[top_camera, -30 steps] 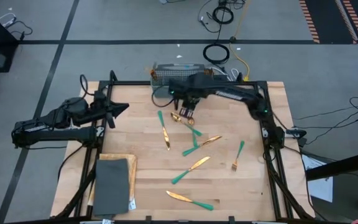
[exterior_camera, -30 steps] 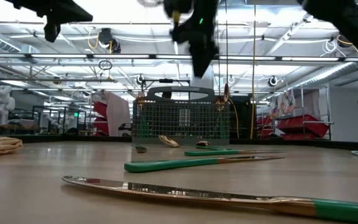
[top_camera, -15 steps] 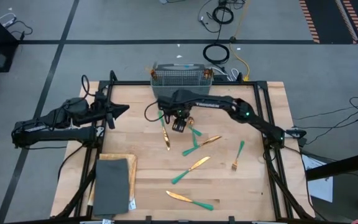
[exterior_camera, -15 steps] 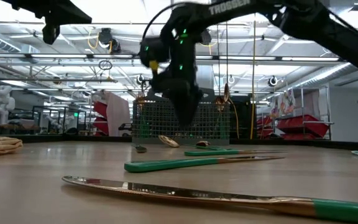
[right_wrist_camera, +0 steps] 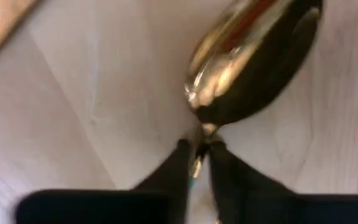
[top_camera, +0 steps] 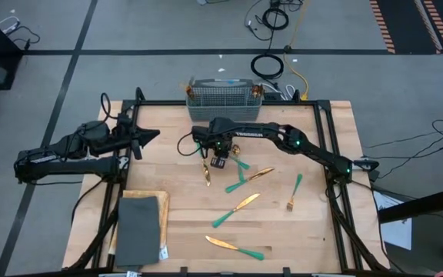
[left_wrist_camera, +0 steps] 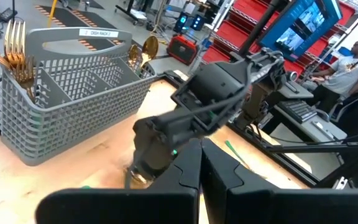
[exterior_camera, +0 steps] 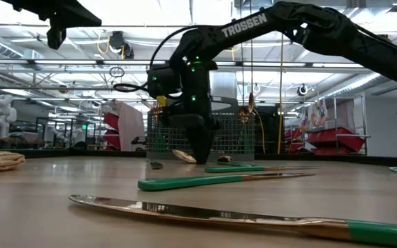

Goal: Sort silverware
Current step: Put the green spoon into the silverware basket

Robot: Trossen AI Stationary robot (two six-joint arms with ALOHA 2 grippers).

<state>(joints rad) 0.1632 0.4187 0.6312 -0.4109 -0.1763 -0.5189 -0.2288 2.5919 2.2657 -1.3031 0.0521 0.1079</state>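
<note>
Several pieces of gold silverware with teal handles lie flat on the wooden table (top_camera: 314, 231): four knives and a fork. My right gripper (top_camera: 220, 159) is down at the table (exterior_camera: 202, 155) by a spoon (right_wrist_camera: 253, 56), and is closing on it. My left gripper (left_wrist_camera: 202, 163) is shut and waits above the table's left side (top_camera: 146, 135). The grey mesh basket (top_camera: 223, 95) at the far edge holds forks (left_wrist_camera: 16, 46) and spoons (left_wrist_camera: 140, 53). My right gripper is closing around the spoon's thin neck (right_wrist_camera: 199, 152), just behind the gold bowl, with its two fingertips (right_wrist_camera: 178, 163). The fingers point down from above. The bowl (exterior_camera: 185, 156) lies on the table.
A dark grey slab (top_camera: 138, 227) lies on a board at the near left corner. Crossed pieces of silverware (top_camera: 246, 177) lie just right of my right gripper. A black frame (top_camera: 325, 146) runs along the table's sides. A person (left_wrist_camera: 347, 62) sits in the room beyond.
My right gripper has come away from the basket, toward the near edge and slightly left, and has dropped from well above the table down to the spoon. The silverware lies as before.
</note>
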